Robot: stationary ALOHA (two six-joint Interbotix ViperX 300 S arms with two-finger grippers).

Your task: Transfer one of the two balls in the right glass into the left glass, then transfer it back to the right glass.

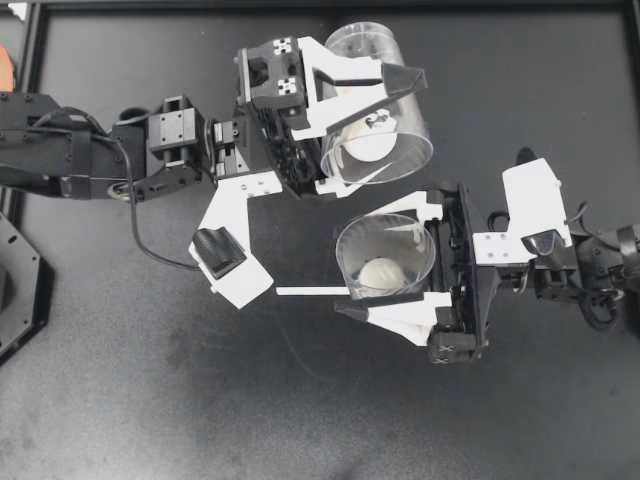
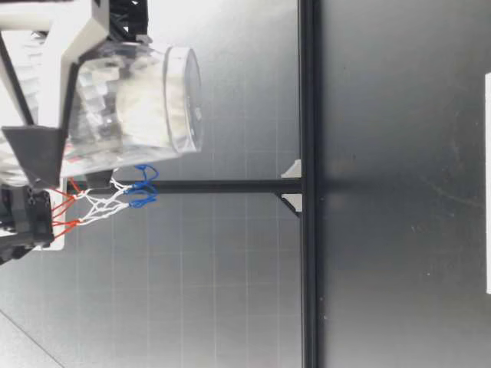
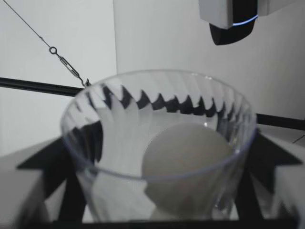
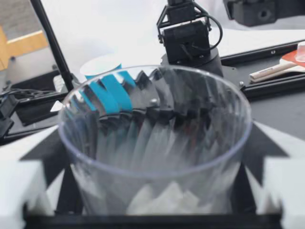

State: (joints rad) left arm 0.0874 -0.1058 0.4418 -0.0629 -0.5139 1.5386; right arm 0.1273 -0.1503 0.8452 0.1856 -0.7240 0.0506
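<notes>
Your left gripper (image 1: 378, 125) clamps the left glass (image 1: 365, 45), tipped with its mouth toward 6 o'clock, ball (image 1: 368, 142) near the lip. The right glass (image 1: 345, 240), clamped upright in your right gripper (image 1: 366, 260), sits just there.

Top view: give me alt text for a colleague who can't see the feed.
My left gripper holds a clear tipped glass with a white ball near its mouth. The mouth points toward the upright glass in my right gripper, where a second ball lies. A black table is beneath.
</notes>
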